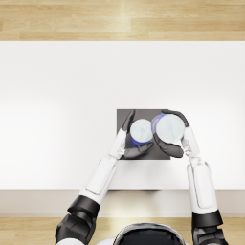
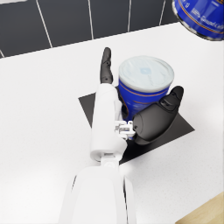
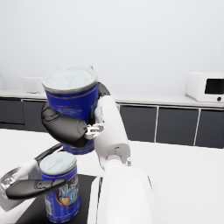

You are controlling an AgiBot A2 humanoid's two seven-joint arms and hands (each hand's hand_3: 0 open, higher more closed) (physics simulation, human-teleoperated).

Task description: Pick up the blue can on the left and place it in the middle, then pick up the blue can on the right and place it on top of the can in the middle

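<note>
Currently, two blue cans are seen over a dark square mat [image 1: 162,154] that lies on the white table [image 1: 57,119]. One blue can [image 1: 140,132], with a pale lid, stands upright on the mat and is flanked by the open left hand [image 1: 132,143], whose fingers [image 2: 106,65] lie along one side while the thumb [image 2: 158,114] is stretched out on the other. In the left wrist view the same can [image 2: 144,89] is shown resting on the mat [image 2: 179,127], with the left hand [image 2: 140,118] open around it.

A second blue can [image 1: 168,127] is gripped by the right hand [image 1: 173,139] and is carried in the air, upright, just beside and higher than the first. In the right wrist view this raised can [image 3: 72,103] is seen clasped by the right hand [image 3: 70,127], well clear of the lower can [image 3: 60,183], which is flanked by the left hand [image 3: 33,186]. A white microwave [image 3: 205,86] is set on a counter over dark cabinets [image 3: 175,124] in the background.
</note>
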